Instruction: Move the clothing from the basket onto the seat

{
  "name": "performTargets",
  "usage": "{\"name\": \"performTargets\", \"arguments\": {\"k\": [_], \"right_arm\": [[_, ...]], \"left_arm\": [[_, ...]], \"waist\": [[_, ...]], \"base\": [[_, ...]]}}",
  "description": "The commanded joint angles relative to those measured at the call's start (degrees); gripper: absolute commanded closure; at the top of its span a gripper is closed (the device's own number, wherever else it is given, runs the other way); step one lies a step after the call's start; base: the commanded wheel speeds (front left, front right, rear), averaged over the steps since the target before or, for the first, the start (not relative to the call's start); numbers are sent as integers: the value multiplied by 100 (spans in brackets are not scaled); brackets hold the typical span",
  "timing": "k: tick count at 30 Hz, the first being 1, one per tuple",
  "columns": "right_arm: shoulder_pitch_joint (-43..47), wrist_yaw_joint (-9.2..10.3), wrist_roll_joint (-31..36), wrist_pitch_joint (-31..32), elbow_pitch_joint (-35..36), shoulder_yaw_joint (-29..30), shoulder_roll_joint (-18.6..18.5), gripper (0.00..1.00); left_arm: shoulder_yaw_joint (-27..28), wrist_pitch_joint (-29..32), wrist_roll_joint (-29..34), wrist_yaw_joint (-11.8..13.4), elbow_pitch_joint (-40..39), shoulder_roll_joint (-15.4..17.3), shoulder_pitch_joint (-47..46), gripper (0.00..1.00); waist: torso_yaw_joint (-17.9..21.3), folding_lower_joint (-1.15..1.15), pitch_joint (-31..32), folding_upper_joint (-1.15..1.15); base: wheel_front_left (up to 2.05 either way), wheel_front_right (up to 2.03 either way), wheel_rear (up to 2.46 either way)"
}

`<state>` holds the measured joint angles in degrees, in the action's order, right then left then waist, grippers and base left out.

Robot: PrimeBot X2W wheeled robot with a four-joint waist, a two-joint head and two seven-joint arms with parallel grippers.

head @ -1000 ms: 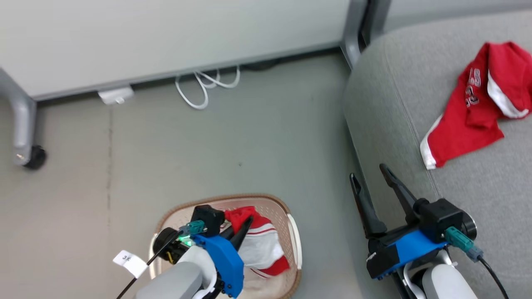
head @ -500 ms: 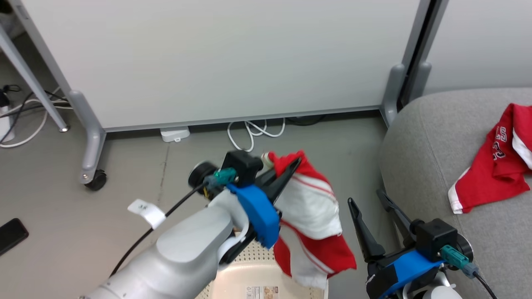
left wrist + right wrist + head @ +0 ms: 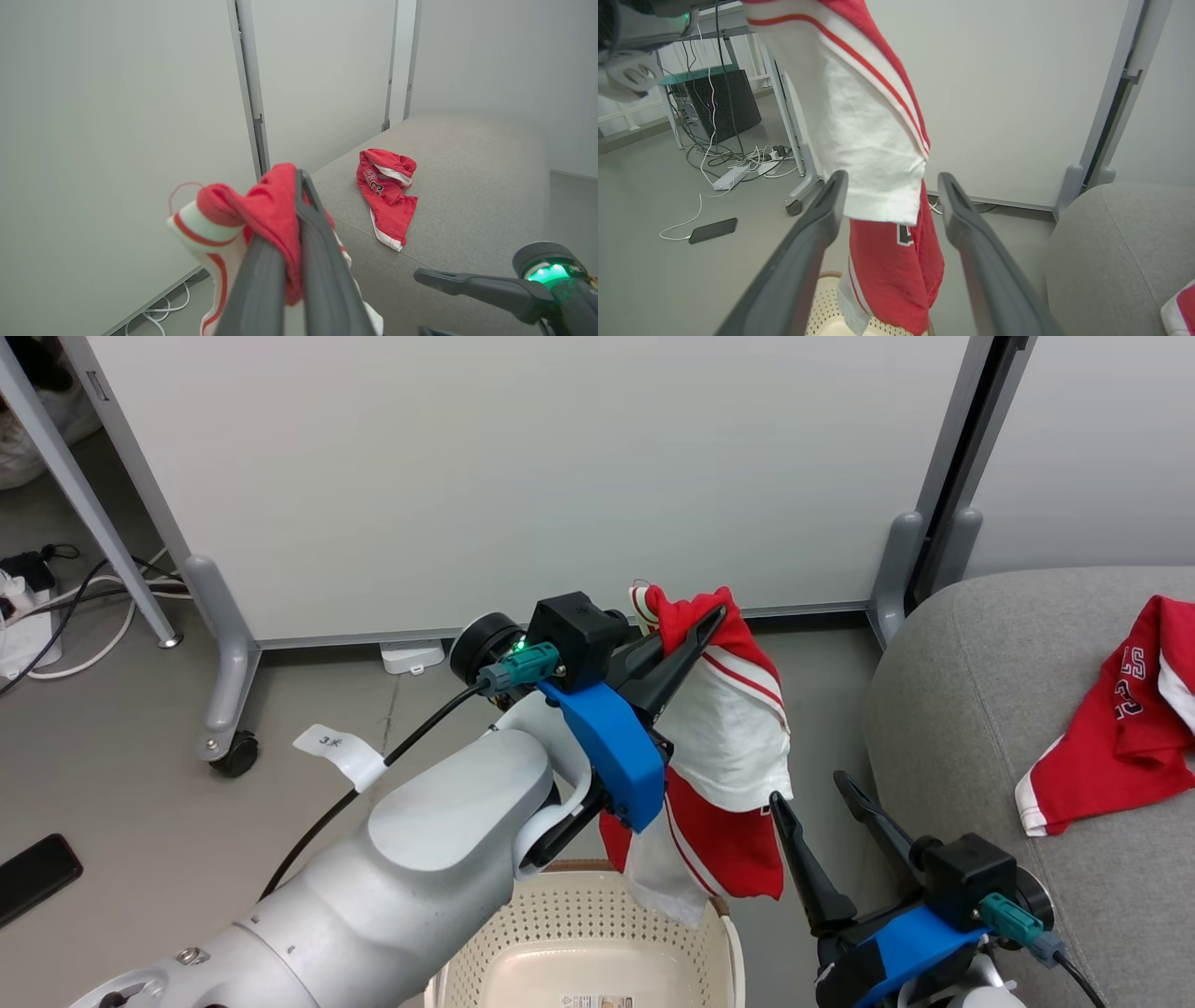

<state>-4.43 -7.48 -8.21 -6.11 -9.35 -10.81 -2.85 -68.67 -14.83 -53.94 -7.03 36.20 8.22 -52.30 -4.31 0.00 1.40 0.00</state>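
Currently, my left gripper point(image 3: 711, 618) is clamped on the red and white garment point(image 3: 733, 737). Its fingers are pressed together, with a bunch of red cloth pinched near their tips. The left wrist view confirms this: the cloth folds over one finger and lies trapped against the other.

The garment hangs free below the grip, raised above the laundry basket point(image 3: 560, 919). A white panel with red stripes drapes over a red section. Its lowest fold reaches down to the basket's far rim in the head view; whether it touches the rim I cannot tell.

My right gripper point(image 3: 808, 789) stands spread wide and holds nothing. It sits low, between the basket and the grey sofa point(image 3: 962, 709), fingers pointing up and away from me. In the right wrist view the hanging garment shows between its two fingers. In the head view one fingertip lies just beside the white hem; contact cannot be confirmed.

The lettered red garment point(image 3: 1120, 728) lies crumpled on the sofa seat, well apart from both grippers, its white trim showing at the lower edge.

A pale partition panel point(image 3: 513, 476) stands behind on a castor point(image 3: 233, 754). A black phone point(image 3: 33, 877) lies on the floor point(image 3: 140, 821) at the left.
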Motion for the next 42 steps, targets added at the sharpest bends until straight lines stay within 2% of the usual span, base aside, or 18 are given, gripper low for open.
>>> {"name": "performTargets", "arguments": {"k": [1, 8, 16, 27, 34, 42], "right_arm": [[66, -3, -13, 11, 32, -6, -7, 0], [-80, -3, 65, 90, 35, 41, -7, 0], [-698, -3, 248, 333, -311, -52, -7, 0], [-1828, -3, 212, 390, -1581, -294, -7, 0], [-2299, -3, -80, 272, -2531, -518, -7, 0], [-2790, -3, -620, -91, -3323, -1080, -7, 0]], "left_arm": [[22, -37, 11, 38, 19, -19, 3, 100], [-13, -40, 23, 31, 68, -51, 62, 100], [-34, -41, 27, 18, 79, -78, 13, 100], [-144, -34, 27, -27, 80, -171, -85, 100], [-199, -32, -24, -48, 54, -198, -118, 100], [-283, -24, -59, -55, 11, -205, -119, 100]], "waist": [[10, 0, -8, 0], [21, 0, -68, 0], [8, 0, -196, 0], [-38, 0, -305, 0], [-72, 0, -294, 0], [-71, 0, -274, 0]], "base": [[0, 0, 0], [0, 0, 0], [0, 0, 0], [0, 0, 0], [0, 0, 0], [0, 0, 0]]}}
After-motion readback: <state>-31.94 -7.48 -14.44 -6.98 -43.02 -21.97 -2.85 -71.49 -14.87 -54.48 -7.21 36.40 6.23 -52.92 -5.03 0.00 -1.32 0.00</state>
